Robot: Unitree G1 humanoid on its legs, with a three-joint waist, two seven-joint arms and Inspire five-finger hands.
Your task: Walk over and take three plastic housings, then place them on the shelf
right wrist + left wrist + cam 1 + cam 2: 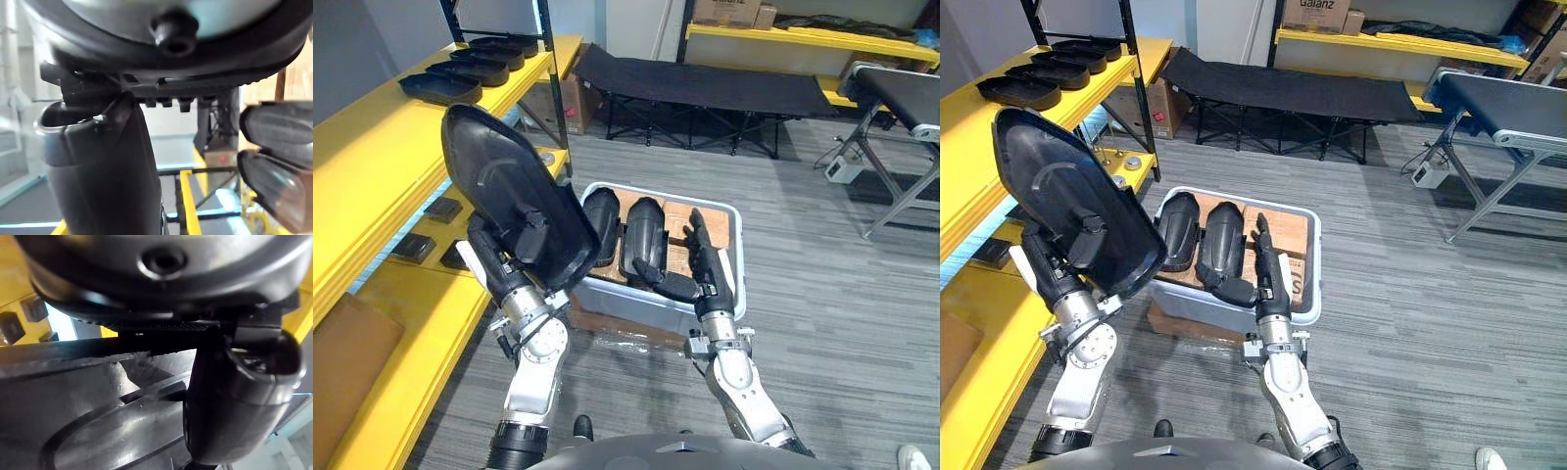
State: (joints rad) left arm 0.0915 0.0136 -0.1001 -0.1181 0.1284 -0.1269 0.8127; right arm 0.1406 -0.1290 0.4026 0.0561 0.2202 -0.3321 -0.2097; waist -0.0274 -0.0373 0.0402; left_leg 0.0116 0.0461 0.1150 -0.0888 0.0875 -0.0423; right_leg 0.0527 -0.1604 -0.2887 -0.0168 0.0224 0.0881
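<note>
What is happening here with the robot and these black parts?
The robot stands beside a yellow shelf and is moving plastic housings. Its left hand grips one large black housing and holds it raised, tilted toward the shelf. Its right hand is open, fingers straight, over the grey bin on the floor, where two more housings stand side by side. A row of housings lies on the upper shelf level.

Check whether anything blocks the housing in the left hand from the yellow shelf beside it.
Nothing visible does. The housing, gripped raised in the left hand, has open air between it and the yellow shelf's bare near stretch. Other housings fill that tier's far end, and the black post stands behind.
</note>
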